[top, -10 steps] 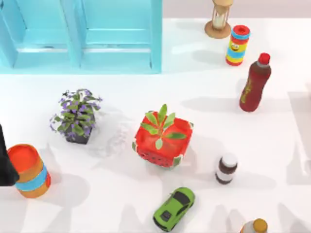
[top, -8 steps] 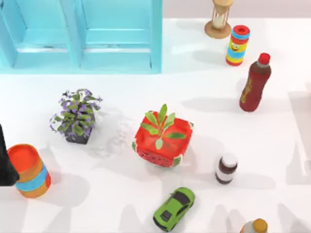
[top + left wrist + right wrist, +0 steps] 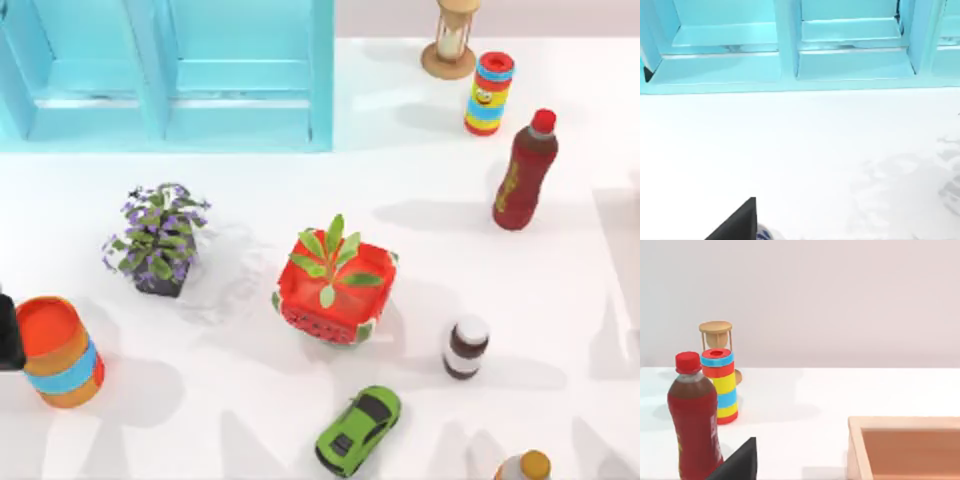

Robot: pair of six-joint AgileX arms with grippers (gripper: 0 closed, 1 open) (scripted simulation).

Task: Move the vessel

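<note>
A dark part of the left arm [image 3: 8,335] is seen at the top view's left edge, at about eight o'clock from the picture's centre, low over the counter [image 3: 560,300]. Whether its claw is open cannot be told. In the left wrist view, one dark finger [image 3: 737,222] is seen. In the right wrist view, one dark finger [image 3: 737,462] of the right claw is seen likewise.

Top camera overhead, looking down on the table [image 3: 300,190]. Left wrist camera low, facing the blue cabinet [image 3: 790,45]. Right wrist camera low, facing the striped tube [image 3: 720,385], hourglass [image 3: 716,337], back wall.
</note>
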